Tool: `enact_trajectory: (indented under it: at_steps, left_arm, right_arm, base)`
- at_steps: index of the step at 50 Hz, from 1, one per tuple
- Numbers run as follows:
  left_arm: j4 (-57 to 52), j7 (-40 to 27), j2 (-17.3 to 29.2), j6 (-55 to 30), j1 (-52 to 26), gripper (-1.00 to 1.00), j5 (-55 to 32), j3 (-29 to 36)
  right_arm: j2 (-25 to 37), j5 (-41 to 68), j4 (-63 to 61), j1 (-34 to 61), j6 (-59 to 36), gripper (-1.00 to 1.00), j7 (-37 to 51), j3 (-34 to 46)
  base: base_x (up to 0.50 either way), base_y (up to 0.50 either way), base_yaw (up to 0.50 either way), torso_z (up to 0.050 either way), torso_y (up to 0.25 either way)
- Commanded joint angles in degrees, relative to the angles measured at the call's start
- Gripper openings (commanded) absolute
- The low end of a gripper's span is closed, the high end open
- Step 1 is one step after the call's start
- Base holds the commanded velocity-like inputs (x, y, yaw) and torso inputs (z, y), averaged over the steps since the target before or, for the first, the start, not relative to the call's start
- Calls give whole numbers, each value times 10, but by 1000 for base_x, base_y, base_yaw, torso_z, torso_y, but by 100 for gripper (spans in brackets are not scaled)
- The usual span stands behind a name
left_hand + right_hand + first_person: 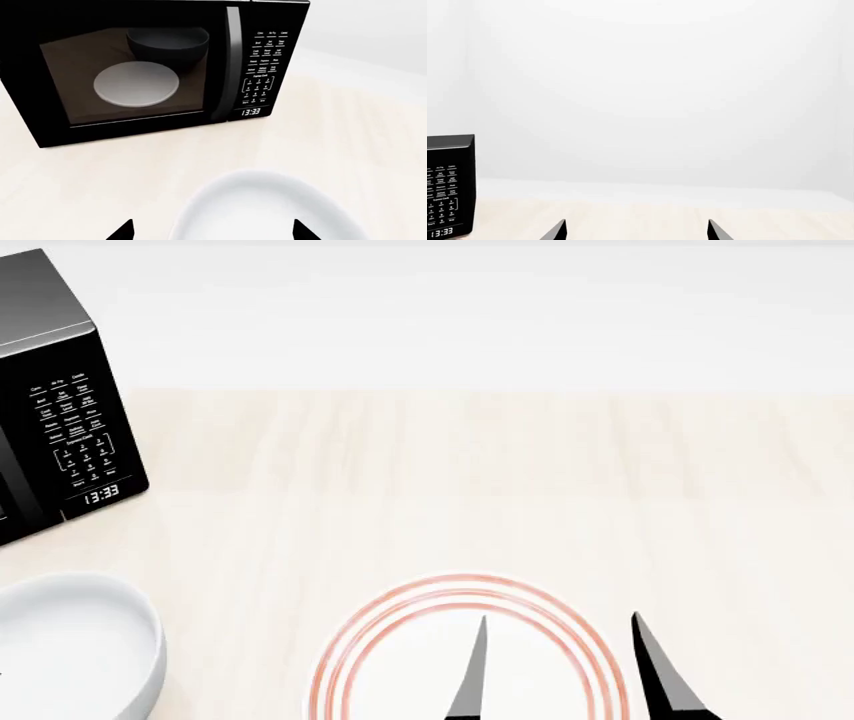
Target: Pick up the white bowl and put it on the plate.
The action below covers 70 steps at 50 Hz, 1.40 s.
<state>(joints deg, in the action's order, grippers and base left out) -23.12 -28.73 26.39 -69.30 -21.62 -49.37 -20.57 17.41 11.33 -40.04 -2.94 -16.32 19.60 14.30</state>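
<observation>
Two dark fingertips of the right gripper [561,665] stand spread apart at the near edge, holding nothing, above the plate [350,645], which lies flat on the pale counter [467,480]. Left of the plate, well apart from it, sits the white bowl [127,660], upright at the near left corner. From the left wrist, the left gripper [213,231] shows both tips wide apart on either side of the bowl's rim, not closed on it. Farther left stands a black microwave [60,390], its clock reading 13:33.
</observation>
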Motion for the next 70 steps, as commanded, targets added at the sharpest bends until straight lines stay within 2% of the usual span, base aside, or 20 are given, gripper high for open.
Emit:
enact_trajectory:
  at_steps: [1,70]
  left_arm:
    - [33,19,5,42,0,100,35,36]
    - [155,64,2,164,16,100,122,118]
  right_arm:
    - [3,3,3,1,2,100,3,1]
    - [16,10,19,5,15,100,15,20]
  base:
    - [0,0,0,0,0]
    - [0,0,0,0,0]
